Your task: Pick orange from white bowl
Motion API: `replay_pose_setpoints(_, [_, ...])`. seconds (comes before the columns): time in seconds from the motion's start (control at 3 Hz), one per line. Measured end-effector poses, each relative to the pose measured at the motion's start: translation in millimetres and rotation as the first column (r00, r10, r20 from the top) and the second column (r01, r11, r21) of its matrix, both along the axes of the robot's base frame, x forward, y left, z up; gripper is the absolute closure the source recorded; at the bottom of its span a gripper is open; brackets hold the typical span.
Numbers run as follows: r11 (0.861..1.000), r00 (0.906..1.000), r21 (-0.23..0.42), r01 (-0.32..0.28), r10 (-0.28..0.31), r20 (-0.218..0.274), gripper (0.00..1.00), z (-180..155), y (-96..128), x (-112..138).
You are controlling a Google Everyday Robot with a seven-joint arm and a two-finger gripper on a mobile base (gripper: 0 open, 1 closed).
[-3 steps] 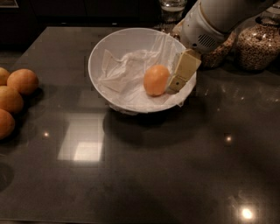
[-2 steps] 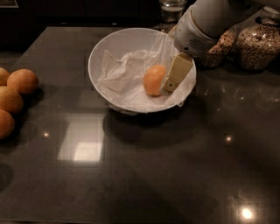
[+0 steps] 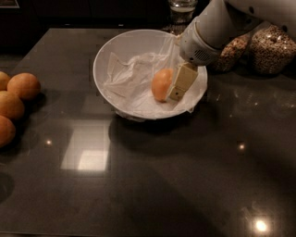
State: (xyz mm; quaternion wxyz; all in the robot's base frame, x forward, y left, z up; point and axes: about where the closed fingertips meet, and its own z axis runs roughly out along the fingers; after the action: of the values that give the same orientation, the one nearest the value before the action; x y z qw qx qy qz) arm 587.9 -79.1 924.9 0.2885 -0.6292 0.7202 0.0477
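The orange (image 3: 162, 84) is seen inside the bowl (image 3: 100, 69), right of the bowl's middle, resting on crumpled white paper (image 3: 125, 78) by which the bowl is lined. The bowl is set on the dark, glossy desk (image 3: 185, 180), toward its far side. The end effector (image 3: 178, 88) is held inside the bowl, reached in from the upper right on a white arm (image 3: 208, 32). Its beige tip is laid against the orange's right side at a tilt. Whether the end effector is spread wide, narrowed or closed around the orange cannot be told, since only one side of it is shown. Four darker fruits (image 3: 23, 85) are grouped at the desk's left edge, well apart from the bowl. Two jars (image 3: 273, 48) of grains are placed behind the arm at the right, and a glass (image 3: 181, 7) is seen just beyond the bowl's far rim.
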Motion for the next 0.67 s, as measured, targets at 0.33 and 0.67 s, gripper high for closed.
replay_pose_setpoints(0.33, [1.0,0.9999,0.015,-0.011,0.011,0.01,0.02,-7.0,1.6,6.9])
replay_pose_setpoints(0.67, [0.999,0.9997,0.028,-0.019,0.018,0.018,0.12,-12.4,2.6,11.8])
